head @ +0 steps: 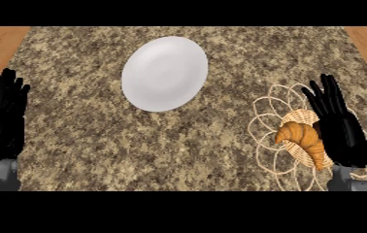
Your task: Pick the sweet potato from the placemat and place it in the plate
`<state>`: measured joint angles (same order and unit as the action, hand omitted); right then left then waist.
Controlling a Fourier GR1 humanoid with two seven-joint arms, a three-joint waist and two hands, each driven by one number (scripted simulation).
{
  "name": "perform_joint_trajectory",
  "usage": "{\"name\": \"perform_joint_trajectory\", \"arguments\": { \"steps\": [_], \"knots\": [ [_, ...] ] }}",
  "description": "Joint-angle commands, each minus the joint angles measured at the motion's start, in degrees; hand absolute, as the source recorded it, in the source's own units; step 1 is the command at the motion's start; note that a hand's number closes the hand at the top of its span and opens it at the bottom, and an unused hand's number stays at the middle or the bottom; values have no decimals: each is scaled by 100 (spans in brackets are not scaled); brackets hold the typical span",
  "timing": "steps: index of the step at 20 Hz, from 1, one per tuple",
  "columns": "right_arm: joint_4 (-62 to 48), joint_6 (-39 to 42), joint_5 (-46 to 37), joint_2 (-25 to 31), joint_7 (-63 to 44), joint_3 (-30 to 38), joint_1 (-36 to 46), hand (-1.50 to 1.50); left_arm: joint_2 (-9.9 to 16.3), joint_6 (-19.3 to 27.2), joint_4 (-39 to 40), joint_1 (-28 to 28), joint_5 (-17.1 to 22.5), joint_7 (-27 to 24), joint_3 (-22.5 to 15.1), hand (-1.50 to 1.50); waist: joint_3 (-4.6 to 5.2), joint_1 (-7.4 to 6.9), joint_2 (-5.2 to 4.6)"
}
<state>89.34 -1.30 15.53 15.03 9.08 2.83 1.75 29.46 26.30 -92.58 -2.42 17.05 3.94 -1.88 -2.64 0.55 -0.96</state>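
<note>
Head view: sweet potato lies on placemat.

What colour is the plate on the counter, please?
White, plain; the plate shows best in the head view.

Plate on counter between both hands, sweet potato on placemat touching right hand, left hand well apart

Placemat right part hidden behind right hand; left hand cut by edge.
</note>
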Motion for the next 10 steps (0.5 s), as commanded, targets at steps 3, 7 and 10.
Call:
{"name": "perform_joint_trajectory", "arguments": {
  "steps": [3, 7, 10],
  "knots": [
    [102, 1035, 1533, 243, -741, 477, 439, -150, 269, -260, 82, 209, -681, -287, -474, 0, 258, -23, 92],
    [300, 849, 14, 1710, -570, 767, 272, -150, 592, -751, 277, 643, -856, -474, -766, 0, 322, 132, 74],
    [285, 543, 841, 787, 350, 1499, -2, -150, 344, -824, 651, 709, -1061, -1047, -905, 0, 265, 70, 93]
  ]
}}
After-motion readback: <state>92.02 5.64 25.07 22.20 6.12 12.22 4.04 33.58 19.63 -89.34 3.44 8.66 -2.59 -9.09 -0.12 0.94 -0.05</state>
